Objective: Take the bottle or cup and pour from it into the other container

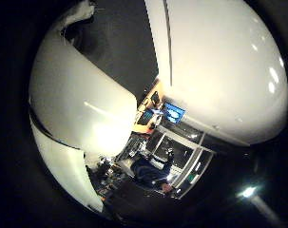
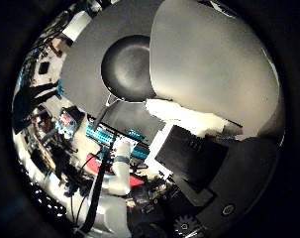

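Observation:
A smooth white container (image 1: pixel 224 66), bottle or cup I cannot tell, fills much of the right little finger side palm view, close against the palm. It also looms large in the right thumb side palm view (image 2: pixel 214 59). My right hand (image 2: pixel 194 134) has its white and black fingers curled against the container's side; a white finger (image 1: pixel 72 104) curves round beside it. A black round pan (image 2: pixel 130 64) lies on the grey round table (image 2: pixel 90 59), away from the hand and below the held container.
The white arm (image 2: pixel 115 174) rises beside the table. Cluttered benches with teal and red equipment (image 2: pixel 65 129) stand around the table. A lit screen (image 1: pixel 174 114) and desks show in the room between the container and the finger.

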`<state>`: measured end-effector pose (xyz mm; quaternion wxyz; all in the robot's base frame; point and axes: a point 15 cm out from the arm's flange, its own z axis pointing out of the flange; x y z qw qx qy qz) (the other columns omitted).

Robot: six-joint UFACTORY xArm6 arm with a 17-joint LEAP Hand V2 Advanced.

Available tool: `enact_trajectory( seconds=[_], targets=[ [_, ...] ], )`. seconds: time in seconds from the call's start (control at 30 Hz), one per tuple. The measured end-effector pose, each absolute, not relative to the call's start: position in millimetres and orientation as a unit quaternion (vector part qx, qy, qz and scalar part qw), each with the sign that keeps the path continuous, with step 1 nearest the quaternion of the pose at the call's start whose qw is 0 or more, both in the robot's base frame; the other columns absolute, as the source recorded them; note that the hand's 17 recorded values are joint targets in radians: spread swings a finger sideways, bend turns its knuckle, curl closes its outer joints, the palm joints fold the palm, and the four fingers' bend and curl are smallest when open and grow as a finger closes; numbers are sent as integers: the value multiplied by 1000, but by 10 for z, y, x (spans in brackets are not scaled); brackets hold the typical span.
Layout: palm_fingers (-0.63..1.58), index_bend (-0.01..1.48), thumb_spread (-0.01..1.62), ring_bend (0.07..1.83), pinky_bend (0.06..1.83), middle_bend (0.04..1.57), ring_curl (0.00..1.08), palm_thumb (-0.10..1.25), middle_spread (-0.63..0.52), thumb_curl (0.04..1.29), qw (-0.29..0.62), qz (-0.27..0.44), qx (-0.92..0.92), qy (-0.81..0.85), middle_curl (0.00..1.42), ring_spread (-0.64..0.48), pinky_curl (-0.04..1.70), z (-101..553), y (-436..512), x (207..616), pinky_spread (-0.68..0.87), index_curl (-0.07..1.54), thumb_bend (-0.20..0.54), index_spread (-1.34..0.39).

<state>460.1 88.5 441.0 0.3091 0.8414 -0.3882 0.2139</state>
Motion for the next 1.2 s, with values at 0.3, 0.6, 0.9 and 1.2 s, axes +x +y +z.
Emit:
enact_trajectory(
  seconds=[0.3,0.6,0.9,1.2],
  targets=[
    [1128,228,777,1199,1126,953,557,794,-266,589,353,219,835,-361,743,-251,535,4100,1063,4719,-449,1028,-32,-587],
    [1123,208,794,1195,1127,945,562,796,-273,586,379,228,828,-344,756,-258,539,3854,1206,4816,-451,1037,-31,-595],
    [1125,198,802,1191,1124,941,564,793,-278,583,392,224,828,-334,767,-262,541,3649,1305,4847,-449,1046,-31,-607],
    [1124,198,820,1190,1123,935,567,785,-281,575,397,221,828,-330,778,-255,545,3560,1330,4862,-441,1050,-30,-613]
  ],
)
